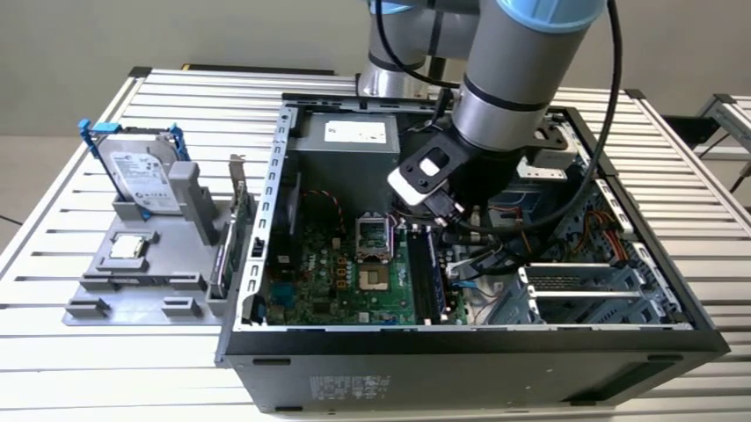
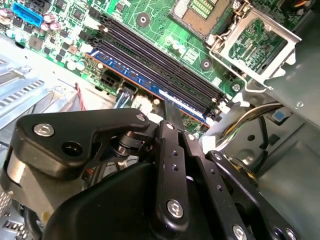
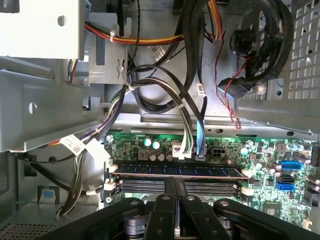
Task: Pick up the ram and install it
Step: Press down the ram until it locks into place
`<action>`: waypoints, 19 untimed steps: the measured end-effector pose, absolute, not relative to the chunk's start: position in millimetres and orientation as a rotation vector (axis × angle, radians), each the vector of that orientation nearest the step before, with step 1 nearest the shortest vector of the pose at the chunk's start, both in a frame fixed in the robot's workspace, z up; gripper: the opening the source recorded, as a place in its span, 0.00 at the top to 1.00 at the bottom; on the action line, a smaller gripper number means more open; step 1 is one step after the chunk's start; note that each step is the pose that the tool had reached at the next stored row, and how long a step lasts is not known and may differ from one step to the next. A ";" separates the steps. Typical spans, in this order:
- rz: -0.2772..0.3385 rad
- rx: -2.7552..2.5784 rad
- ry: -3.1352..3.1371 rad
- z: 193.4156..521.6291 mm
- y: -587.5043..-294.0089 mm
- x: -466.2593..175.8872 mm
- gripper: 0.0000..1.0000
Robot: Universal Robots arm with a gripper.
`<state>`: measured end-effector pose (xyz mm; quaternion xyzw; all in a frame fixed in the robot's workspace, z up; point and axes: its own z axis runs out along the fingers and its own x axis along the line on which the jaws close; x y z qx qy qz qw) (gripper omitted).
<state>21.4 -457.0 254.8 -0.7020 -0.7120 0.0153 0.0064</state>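
Blue-green ram (image 3: pixel 177 171) lengthwise along its slot (image 3: pixel 177 186)

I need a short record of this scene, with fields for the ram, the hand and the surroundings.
ram: in the memory slot farthest from the processor socket
hand: shut, tips at the ram's top edge, near its middle
case: open, arm reaching inside
tray beside case: hard drive, processor chip
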 end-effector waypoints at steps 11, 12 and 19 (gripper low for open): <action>0.048 -2.196 -2.228 268.8 -457.0 21.4 1.00; 0.048 -2.196 -2.228 270.1 -457.0 21.4 1.00; 0.048 -2.196 -2.228 279.5 -457.0 21.4 1.00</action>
